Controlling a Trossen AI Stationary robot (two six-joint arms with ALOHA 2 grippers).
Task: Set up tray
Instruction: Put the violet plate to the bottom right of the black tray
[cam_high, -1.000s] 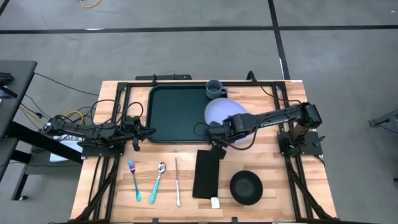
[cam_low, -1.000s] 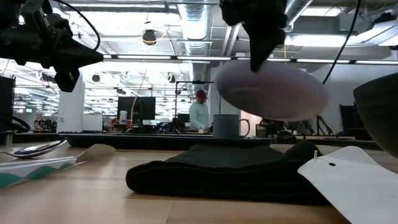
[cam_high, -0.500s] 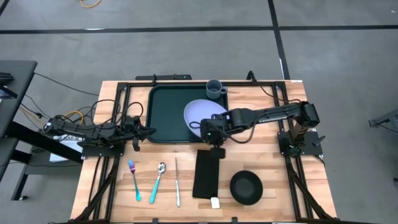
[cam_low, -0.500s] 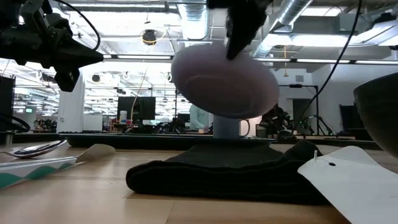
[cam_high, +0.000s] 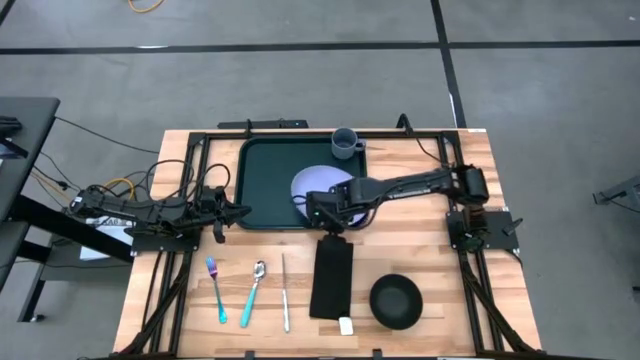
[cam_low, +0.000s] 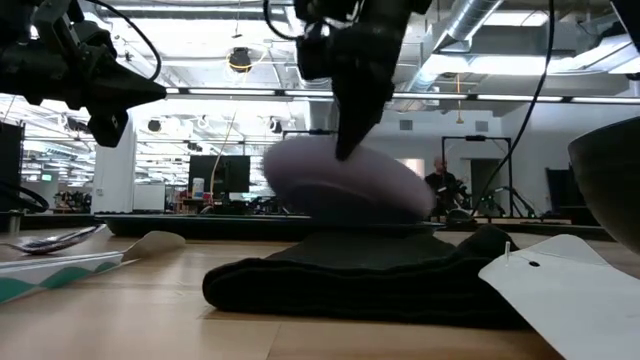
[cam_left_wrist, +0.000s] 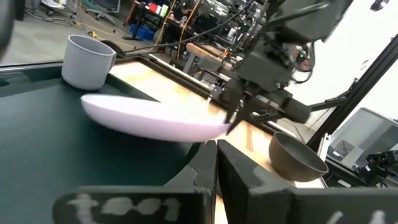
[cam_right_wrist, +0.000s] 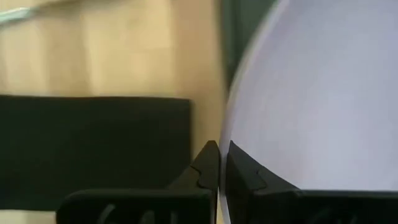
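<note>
The lavender plate (cam_high: 322, 184) hangs low and tilted over the right part of the dark green tray (cam_high: 268, 180). In the low view the plate (cam_low: 345, 187) sits just above tray level. My right gripper (cam_high: 321, 212) is at the plate's near rim, shut on it. A grey mug (cam_high: 346, 142) stands on the tray's far right corner. My left gripper (cam_high: 236, 210) waits shut by the tray's near left edge and touches nothing. In the left wrist view the plate (cam_left_wrist: 152, 118) floats in front of the mug (cam_left_wrist: 87, 60). My right gripper (cam_right_wrist: 219, 157) pinches the plate's near rim (cam_right_wrist: 227, 130) between its two fingers. It comes from above, slanting in from the table's right. The plate tilts in the hold, low over the tray; I cannot tell whether its lower edge touches the tray.
A black folded napkin (cam_high: 332, 278) lies just near of the tray, below the right gripper, with a white tag (cam_high: 346, 325) at its near end. A black bowl (cam_high: 396, 300) sits to its right. Fork (cam_high: 215, 290), spoon (cam_high: 254, 292) and knife (cam_high: 285, 292) lie near left.
My right gripper has carried the plate toward the table's left and down. The plate was beside the tray's right edge, by the mug; now it hangs low over the tray's right part. It has stayed shut on the rim throughout.
</note>
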